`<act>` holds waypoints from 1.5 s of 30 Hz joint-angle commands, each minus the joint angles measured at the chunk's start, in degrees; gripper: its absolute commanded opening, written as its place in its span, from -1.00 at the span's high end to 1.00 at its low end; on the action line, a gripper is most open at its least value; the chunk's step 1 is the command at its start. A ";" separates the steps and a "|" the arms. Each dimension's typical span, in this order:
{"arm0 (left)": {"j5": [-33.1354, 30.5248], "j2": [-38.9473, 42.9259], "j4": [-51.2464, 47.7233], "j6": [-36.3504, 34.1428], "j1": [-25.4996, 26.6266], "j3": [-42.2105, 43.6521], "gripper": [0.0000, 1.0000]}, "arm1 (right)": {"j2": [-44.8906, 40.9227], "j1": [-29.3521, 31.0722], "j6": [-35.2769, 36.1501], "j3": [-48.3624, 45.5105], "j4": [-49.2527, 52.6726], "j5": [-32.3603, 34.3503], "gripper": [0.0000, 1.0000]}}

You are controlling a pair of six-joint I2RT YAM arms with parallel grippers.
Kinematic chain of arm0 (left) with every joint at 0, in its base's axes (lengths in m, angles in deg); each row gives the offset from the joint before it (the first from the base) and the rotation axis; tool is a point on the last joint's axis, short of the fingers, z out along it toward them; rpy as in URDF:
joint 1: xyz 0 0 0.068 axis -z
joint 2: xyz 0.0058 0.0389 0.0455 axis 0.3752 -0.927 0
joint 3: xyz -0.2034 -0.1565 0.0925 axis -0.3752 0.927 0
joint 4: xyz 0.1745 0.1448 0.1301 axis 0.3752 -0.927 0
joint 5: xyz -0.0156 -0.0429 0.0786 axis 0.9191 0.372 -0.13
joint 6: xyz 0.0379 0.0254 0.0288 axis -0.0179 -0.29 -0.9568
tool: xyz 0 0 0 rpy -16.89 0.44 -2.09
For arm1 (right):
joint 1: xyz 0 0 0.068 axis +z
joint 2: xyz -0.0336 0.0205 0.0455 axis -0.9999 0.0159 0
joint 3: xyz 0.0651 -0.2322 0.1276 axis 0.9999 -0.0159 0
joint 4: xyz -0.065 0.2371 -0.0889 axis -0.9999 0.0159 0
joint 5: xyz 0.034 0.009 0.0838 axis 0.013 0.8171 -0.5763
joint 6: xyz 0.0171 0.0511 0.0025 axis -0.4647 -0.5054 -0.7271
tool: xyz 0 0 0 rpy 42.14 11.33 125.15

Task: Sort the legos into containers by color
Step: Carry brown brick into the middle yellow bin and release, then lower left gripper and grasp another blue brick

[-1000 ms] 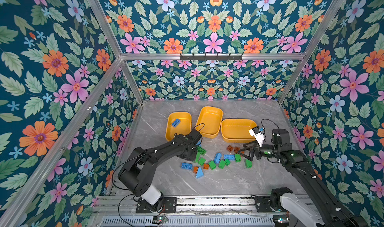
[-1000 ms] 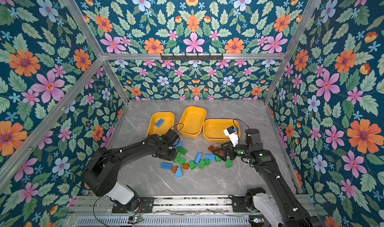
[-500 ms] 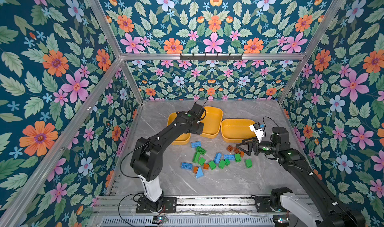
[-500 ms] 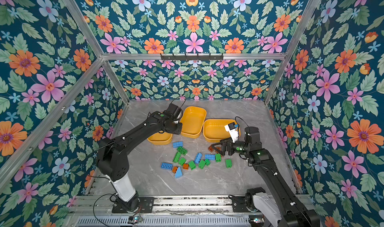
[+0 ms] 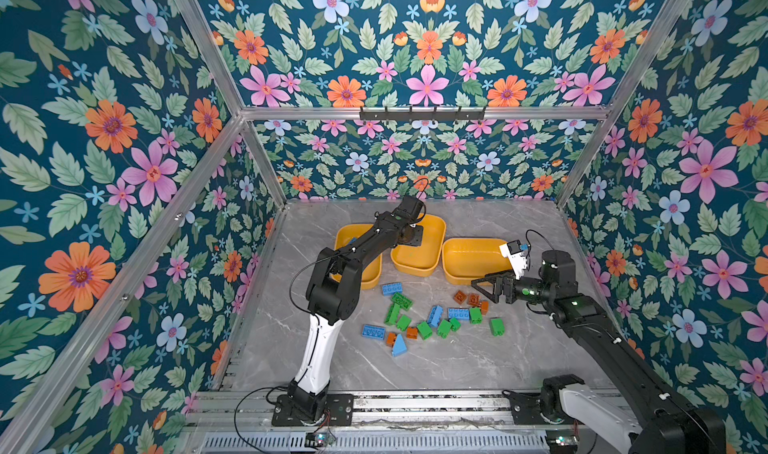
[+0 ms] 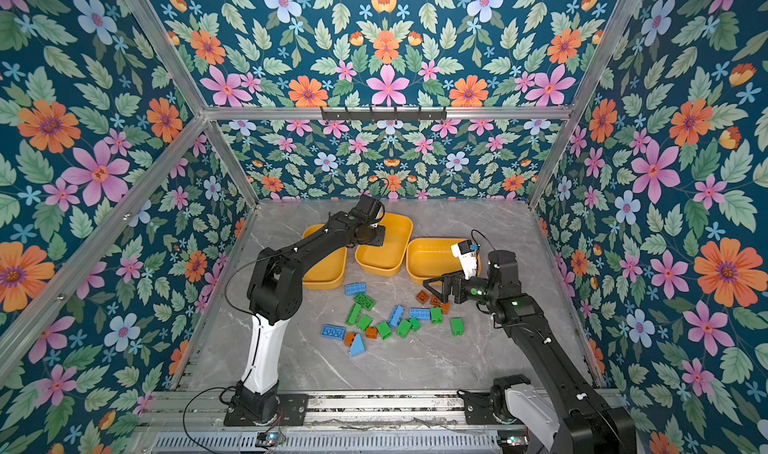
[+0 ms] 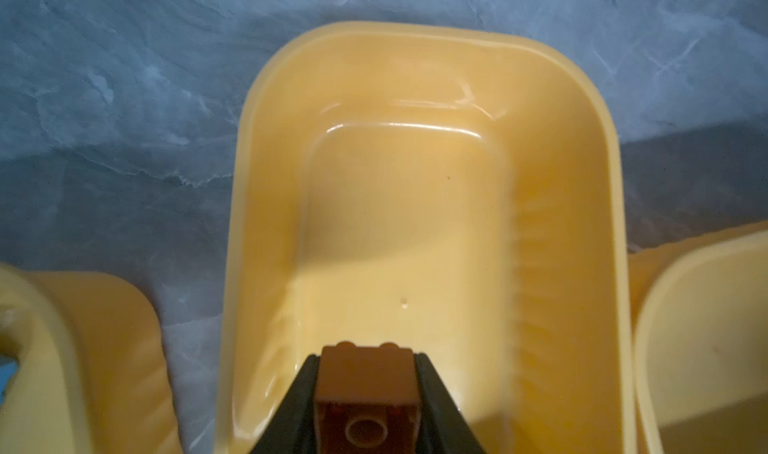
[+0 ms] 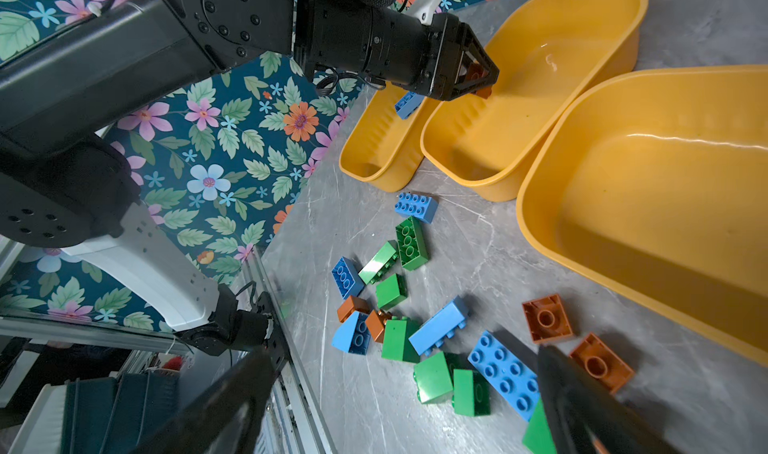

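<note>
Grey marble tabletop (image 5: 457,364) in front of you carries the scattered legos (image 5: 424,330), your left gripper (image 8: 478,76) clamps a brown-orange brick (image 7: 365,383) over the middle container (image 7: 415,202), and your right gripper (image 5: 484,288) hangs spread wide above the scatter's orange bricks

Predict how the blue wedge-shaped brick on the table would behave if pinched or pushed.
The blue wedge brick looks like rigid plastic, so probably stiff and light. Its sloped face may let jaws slip; flat sides seem safer. Resting on a flat face on the smooth tabletop, it would likely slide, not roll.
</note>
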 commanded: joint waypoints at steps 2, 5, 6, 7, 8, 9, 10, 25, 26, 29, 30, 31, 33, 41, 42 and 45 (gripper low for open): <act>-4.54 -1.25 4.30 -0.88 -0.15 -1.21 -0.04 | -0.23 0.03 0.68 0.04 1.33 1.53 -0.98; -4.44 -0.61 4.32 -0.89 -0.17 -1.22 -0.27 | -0.16 0.04 1.19 -0.03 2.11 2.04 -0.98; -4.33 -0.14 4.00 -0.82 -0.13 -1.23 -0.32 | -0.20 0.06 1.30 -0.01 2.22 2.07 -0.98; -4.19 0.46 3.25 -0.87 -0.09 -1.31 -0.36 | -0.09 0.06 1.30 -0.09 2.26 1.94 -0.98; -4.10 1.19 2.20 -0.89 -0.08 -1.22 -0.40 | -0.06 0.02 1.24 -0.09 2.22 1.85 -0.98; -4.27 1.90 0.68 -0.89 0.00 -1.27 -0.43 | -0.02 0.05 1.23 -0.10 2.23 1.70 -0.98; -4.58 2.68 -1.49 -0.96 0.08 -1.28 -0.44 | 0.07 0.05 1.27 -0.10 2.31 1.52 -0.98; -6.91 37.49 -9.96 22.74 5.32 37.81 -0.56 | 1.21 0.05 1.72 0.99 4.45 -2.23 -0.98; -7.48 39.79 -11.17 26.32 5.44 40.08 -0.55 | 1.21 0.03 1.95 1.20 4.90 -2.56 -0.98; -8.20 44.97 -13.68 37.48 6.78 45.13 -0.55 | 0.90 0.08 1.79 1.01 5.11 -3.26 -0.98; -8.76 46.29 -14.03 40.82 7.66 46.39 -0.57 | 0.82 0.04 1.63 0.89 5.13 -3.38 -0.98; -9.34 47.51 -14.33 44.66 8.63 47.74 -0.58 | 0.69 0.05 1.45 0.79 5.10 -3.61 -0.98; -9.67 49.13 -15.32 51.68 10.13 49.78 -0.60 | 0.47 0.04 0.97 0.53 5.12 -4.23 -0.98; -7.76 48.99 -23.23 71.29 12.69 53.81 -0.59 | -1.68 0.08 -1.78 -1.63 4.01 -6.52 -0.98; -7.44 49.19 -23.22 72.81 12.79 54.79 -0.59 | -2.00 0.02 -1.94 -1.81 4.01 -6.65 -0.98; -5.54 50.15 -19.52 76.30 12.93 58.97 -0.56 | -2.89 0.14 -1.97 -2.38 4.35 -6.50 -0.98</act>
